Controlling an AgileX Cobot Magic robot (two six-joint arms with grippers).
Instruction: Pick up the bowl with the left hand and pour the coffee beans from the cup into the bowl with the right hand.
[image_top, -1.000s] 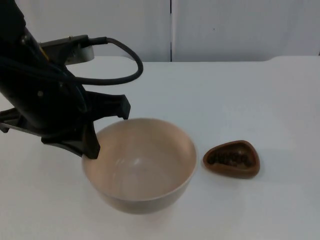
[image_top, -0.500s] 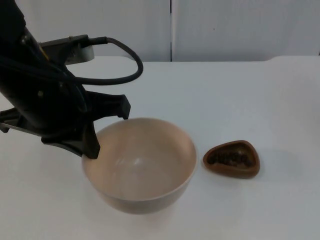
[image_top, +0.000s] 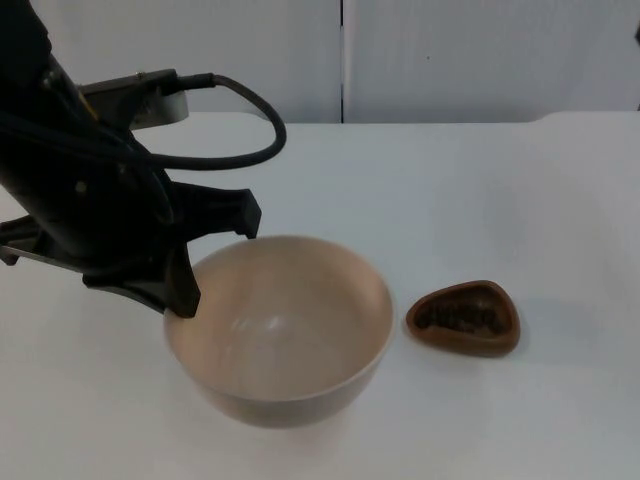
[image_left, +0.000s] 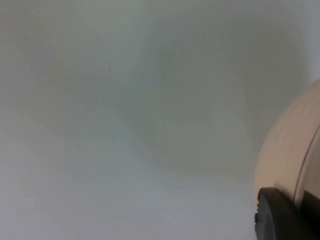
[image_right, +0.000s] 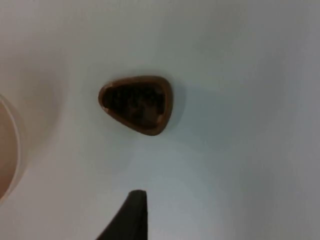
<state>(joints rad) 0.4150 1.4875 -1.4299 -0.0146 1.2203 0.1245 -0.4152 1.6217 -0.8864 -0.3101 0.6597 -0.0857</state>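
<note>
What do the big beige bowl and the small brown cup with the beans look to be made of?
The round beige bowl looks like glazed ceramic or smooth plastic: an even cream surface with a soft sheen inside and a thin rim. The small brown rounded-triangle cup seems to be glazed ceramic or moulded plastic, with a glossy, thick rim; I cannot tell which. Dark coffee beans fill it.

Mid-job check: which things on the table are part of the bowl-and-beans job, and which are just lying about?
Part of the job:
- beige bowl, left gripper at its rim
- brown cup, coffee beans inside, standing beside the bowl
- right gripper, coming in high towards the cup

Just lying about:
- nothing else on the white table
</note>
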